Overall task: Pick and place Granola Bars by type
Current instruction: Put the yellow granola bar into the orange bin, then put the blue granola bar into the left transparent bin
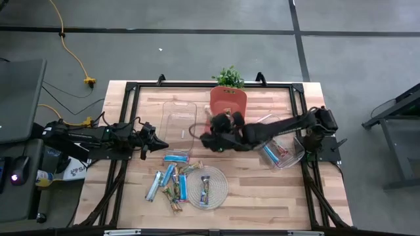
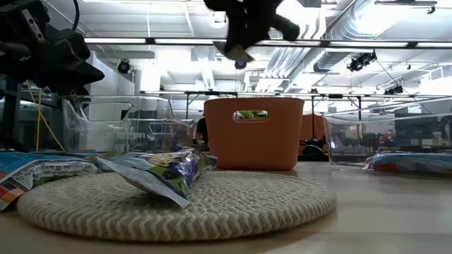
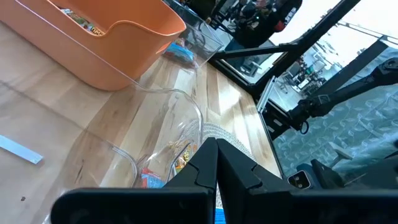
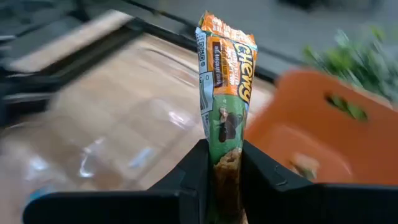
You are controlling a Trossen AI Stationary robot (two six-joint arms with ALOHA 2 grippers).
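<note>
My right gripper (image 1: 209,140) reaches from the table's right side and hangs above the table between the clear bin (image 1: 178,121) and the orange basket (image 1: 228,102). It is shut on a green-and-orange granola bar (image 4: 224,81). My left gripper (image 1: 159,145) waits shut at the left, near the clear bin's corner. Several more bars (image 1: 169,180), light blue and green-brown, lie flat on the table's near middle. One lies on the round woven mat (image 1: 220,195), showing in the low view (image 2: 162,171). My right gripper pinches the green-and-orange bar between its two fingers by one end (image 4: 225,163). The rest of the bar sticks out past the fingertips along the fingers' line. It is lifted clear of the table, high over the orange basket's front (image 2: 254,134).
A second clear bin (image 1: 289,156) at the right holds a light blue bar and a reddish-brown one. A small green plant (image 1: 229,77) stands behind the orange basket at the far edge. Bare wood lies along the table's near right.
</note>
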